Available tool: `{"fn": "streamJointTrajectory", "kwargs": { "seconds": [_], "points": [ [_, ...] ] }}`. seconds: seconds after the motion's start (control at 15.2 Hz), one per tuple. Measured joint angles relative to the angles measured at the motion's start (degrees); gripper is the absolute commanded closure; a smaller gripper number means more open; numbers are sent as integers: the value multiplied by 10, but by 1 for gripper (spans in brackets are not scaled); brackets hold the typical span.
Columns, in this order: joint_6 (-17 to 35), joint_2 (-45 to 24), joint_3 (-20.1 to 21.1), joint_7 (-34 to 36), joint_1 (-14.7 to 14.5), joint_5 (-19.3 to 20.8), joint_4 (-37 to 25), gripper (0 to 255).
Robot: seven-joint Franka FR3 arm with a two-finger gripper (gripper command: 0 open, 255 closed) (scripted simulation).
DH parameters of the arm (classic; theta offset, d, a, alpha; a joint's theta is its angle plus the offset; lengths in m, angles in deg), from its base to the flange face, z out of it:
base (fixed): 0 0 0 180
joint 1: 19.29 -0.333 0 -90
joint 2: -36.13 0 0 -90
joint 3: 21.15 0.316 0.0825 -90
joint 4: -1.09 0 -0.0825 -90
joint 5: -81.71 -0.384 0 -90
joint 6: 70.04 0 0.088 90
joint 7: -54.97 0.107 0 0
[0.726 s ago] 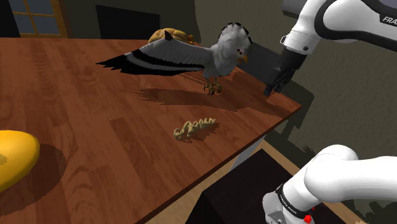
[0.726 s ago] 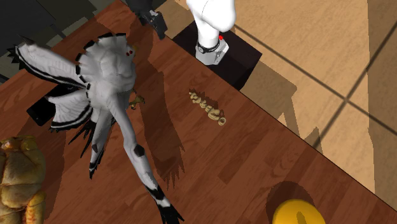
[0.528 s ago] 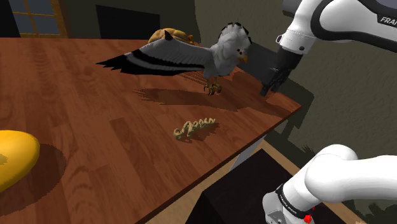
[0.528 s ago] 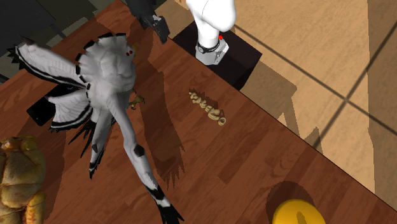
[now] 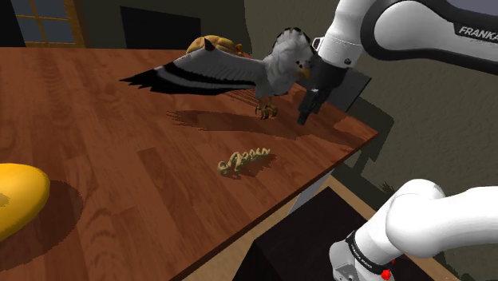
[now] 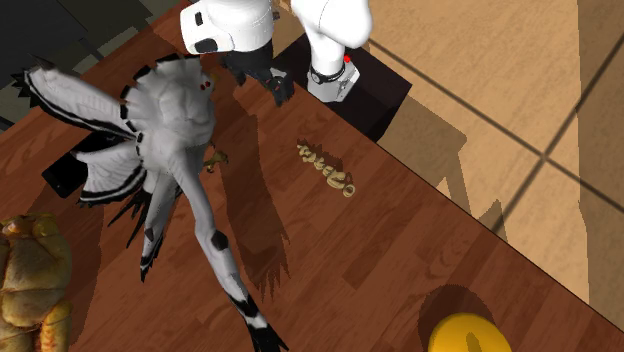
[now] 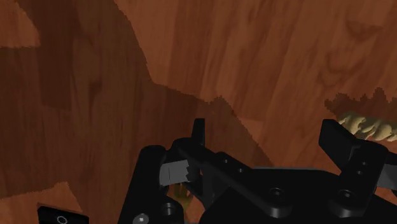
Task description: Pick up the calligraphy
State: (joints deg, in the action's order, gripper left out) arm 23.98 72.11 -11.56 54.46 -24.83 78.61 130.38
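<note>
We see the gripper open and empty over the wooden table, beside the spread-winged bird figure, apart from the tan calligraphy.

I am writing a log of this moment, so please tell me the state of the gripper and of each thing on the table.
Gripper: open, empty, above the table beside the bird.
Calligraphy piece: lying flat on the table, untouched.
Bird figure: standing upright, wings spread.
Yellow object: resting on the table.
Brown lumpy figure: resting on the table.
</note>
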Motion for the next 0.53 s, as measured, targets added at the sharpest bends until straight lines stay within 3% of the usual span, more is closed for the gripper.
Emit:
{"fn": "streamJointTrajectory", "kwargs": {
  "seconds": [0.53],
  "points": [
    [59, -68, 102, 21, -47, 19, -37, 0]
  ]
}}
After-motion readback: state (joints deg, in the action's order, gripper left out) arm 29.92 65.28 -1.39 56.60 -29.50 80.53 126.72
